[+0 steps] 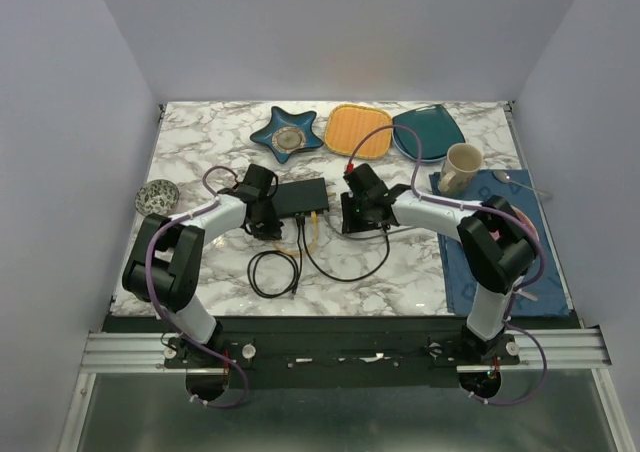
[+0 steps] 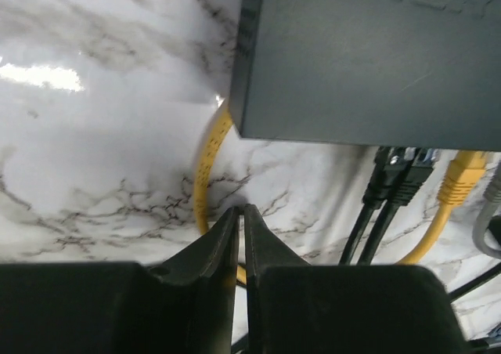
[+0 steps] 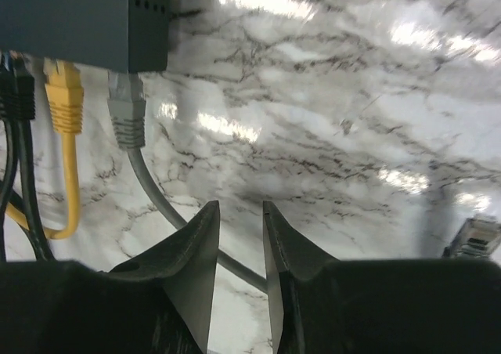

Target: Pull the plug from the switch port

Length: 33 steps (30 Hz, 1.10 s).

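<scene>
Switch (image 1: 300,197) lying flat mid-worktop (image 1: 420,272), between both arms, sockets facing near edge. Plugs sitting along that edge: two black plugs (image 2: 398,172), yellow plug (image 3: 63,95), gray plug (image 3: 125,107) at switch's right corner. Left jaws clenched together, gripping nothing, hovering just off switch's left corner, above yellow cable (image 2: 205,162) running under box. Right jaws parted by narrow gap, gripping nothing, hovering near gray plug, apart from it, gray cable (image 3: 149,189) passing beneath them. Loose connector (image 3: 473,238) lying off to right.
</scene>
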Motion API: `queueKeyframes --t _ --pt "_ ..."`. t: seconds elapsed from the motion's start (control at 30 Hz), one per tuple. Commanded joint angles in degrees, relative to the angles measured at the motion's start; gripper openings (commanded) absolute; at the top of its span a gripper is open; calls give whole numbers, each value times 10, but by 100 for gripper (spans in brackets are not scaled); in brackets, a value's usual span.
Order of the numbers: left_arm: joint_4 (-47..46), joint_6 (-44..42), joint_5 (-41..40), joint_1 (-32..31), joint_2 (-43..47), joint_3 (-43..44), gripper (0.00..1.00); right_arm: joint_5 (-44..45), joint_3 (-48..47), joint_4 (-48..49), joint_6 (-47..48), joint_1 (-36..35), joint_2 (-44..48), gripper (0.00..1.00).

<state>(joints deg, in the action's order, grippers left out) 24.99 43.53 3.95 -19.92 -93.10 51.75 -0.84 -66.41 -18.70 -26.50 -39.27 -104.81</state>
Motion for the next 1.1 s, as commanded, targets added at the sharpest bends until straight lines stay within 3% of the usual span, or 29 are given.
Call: queueKeyframes --t 0.0,0.3,0.5,0.57,0.6,0.63,0.7,0.73,0.77,0.93,1.03,1.07 --pt "-30 11 51 3 -28 14 18 -39 20 9 -25 -43 -2 37" --pt "-10 9 35 3 -31 48 18 -65 -24 12 -51 -86 3 38" --pt "8 3 -2 10 4 42 20 39 -18 -17 -43 -82 41 42" --pt "14 3 -15 14 26 37 25 71 -7 -16 -42 -78 58 44" --pt "15 4 -28 17 34 34 30 78 2 -16 -41 -74 72 44" --pt "17 6 -35 18 41 31 48 89 7 -12 -39 -74 79 44" --pt "21 17 -61 21 66 24 71 91 20 0 -37 -74 88 45" --pt "20 21 -76 23 75 20 92 88 32 14 -39 -74 94 45" --pt "13 24 -77 26 89 16 99 84 37 21 -44 -74 96 45" --pt "-16 34 -49 59 106 -14 97 23 61 88 -70 -62 81 40" --pt "-28 43 -24 88 101 -23 85 -28 55 108 -87 -44 57 25" --pt "-34 45 -11 94 96 -25 76 -31 48 107 -85 -43 50 18"
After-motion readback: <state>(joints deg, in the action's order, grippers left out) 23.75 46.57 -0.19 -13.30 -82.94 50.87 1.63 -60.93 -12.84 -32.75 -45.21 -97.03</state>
